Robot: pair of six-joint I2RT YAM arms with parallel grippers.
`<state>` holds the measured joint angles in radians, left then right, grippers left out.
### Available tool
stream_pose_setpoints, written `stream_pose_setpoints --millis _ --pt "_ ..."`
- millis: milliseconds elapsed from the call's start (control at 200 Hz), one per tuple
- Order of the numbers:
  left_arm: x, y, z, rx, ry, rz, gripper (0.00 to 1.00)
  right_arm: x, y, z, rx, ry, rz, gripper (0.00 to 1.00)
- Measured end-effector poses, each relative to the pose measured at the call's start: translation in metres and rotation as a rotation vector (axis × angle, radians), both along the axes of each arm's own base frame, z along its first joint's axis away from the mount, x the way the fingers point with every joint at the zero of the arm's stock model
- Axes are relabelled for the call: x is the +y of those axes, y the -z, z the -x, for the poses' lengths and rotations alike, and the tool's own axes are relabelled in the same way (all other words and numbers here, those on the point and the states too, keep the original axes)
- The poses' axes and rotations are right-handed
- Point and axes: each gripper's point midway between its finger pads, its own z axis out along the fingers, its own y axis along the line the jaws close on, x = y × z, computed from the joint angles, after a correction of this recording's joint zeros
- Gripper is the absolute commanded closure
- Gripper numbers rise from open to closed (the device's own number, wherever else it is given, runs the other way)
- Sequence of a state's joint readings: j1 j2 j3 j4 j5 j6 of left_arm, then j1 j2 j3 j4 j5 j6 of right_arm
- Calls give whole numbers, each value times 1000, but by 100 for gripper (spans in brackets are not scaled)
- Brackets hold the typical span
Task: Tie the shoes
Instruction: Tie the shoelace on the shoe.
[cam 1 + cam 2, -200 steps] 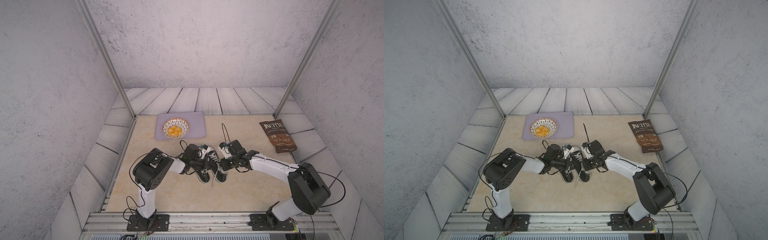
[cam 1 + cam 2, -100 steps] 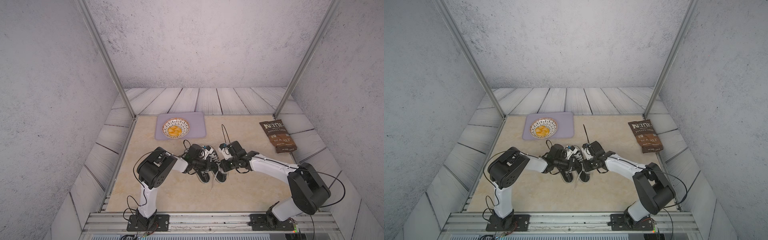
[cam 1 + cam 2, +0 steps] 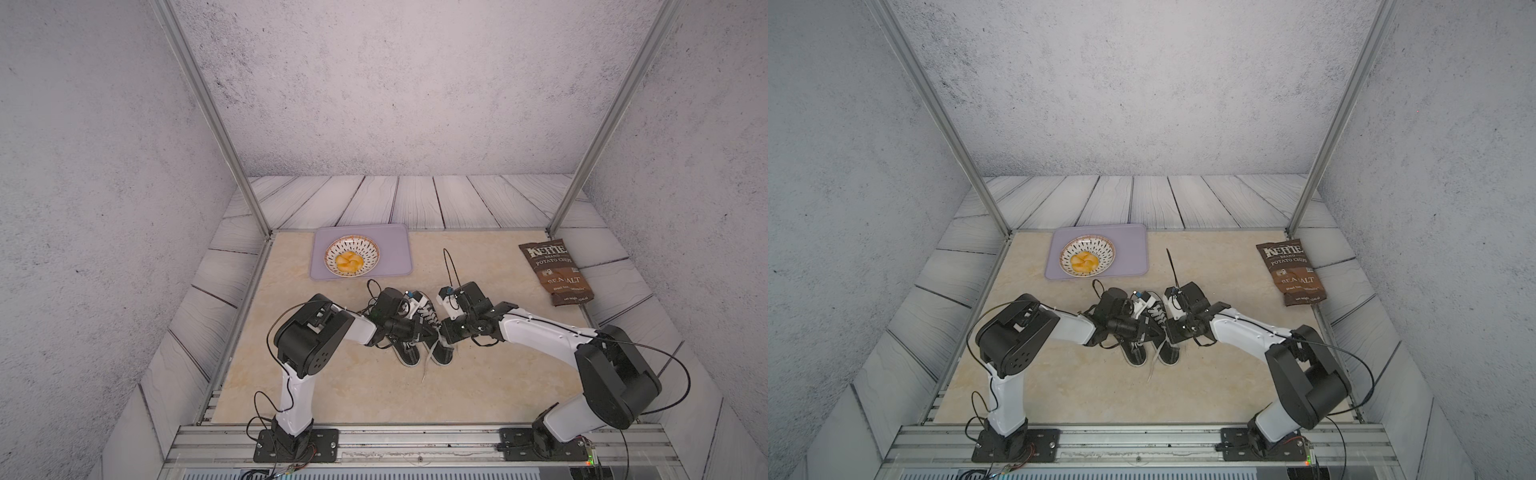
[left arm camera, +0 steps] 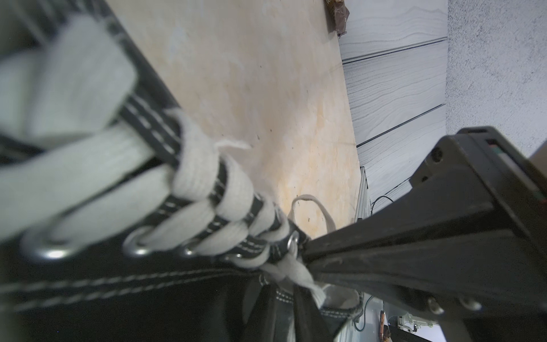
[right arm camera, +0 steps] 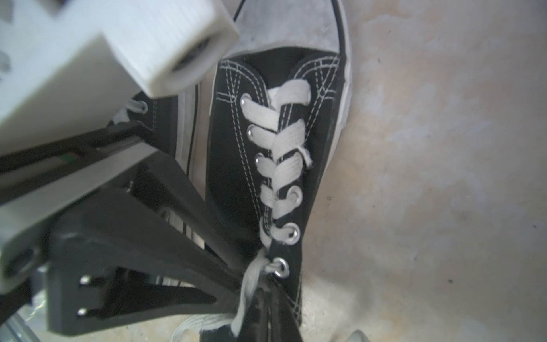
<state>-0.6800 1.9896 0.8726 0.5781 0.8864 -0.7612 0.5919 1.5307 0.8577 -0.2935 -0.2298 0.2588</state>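
Purple tray (image 3: 397, 251), chip bag (image 3: 556, 272) beyond shoes (image 3: 409, 353)

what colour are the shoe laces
The laces are white, clearest in the right wrist view.

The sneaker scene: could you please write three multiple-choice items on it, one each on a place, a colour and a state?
1. Where does the patterned bowl stand?
A. on the lilac tray
B. straight on the tabletop
C. on the front rail

2. What colour are the laces of the black sneakers?
A. red
B. black
C. white

3. How is the Kettle chip bag placed?
A. standing upright
B. lying flat
C. leaning on a wall

Key:
1 A: in both top views the tray's surface shows all around the bowl.
2 C: the right wrist view shows white laces crossing the black canvas.
3 B: its whole printed front faces up in both top views.
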Motion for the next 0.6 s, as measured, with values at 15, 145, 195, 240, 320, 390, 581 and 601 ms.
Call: stream_pose_setpoints --millis 15,145,195,240,320,390,581,601 --pt "0 0 0 1 0 1 78 0 0 0 0 0 0 90" --pt "-2 0 0 3 5 9 76 0 0 0 0 0 0 90" --pt "-3 0 -1 3 5 11 75 0 0 0 0 0 0 90" --pt "-3 -1 -1 3 5 15 75 0 0 0 0 0 0 90" --pt "-5 -1 -2 8 6 25 75 0 0 0 0 0 0 90" --pt "-6 -1 -2 10 7 32 74 0 0 0 0 1 0 90" --pt "-9 -3 -3 22 10 61 82 -2 0 -2 0 8 0 90" --pt "-9 -3 -4 25 8 65 83 -2 0 -2 -1 9 -1 90"
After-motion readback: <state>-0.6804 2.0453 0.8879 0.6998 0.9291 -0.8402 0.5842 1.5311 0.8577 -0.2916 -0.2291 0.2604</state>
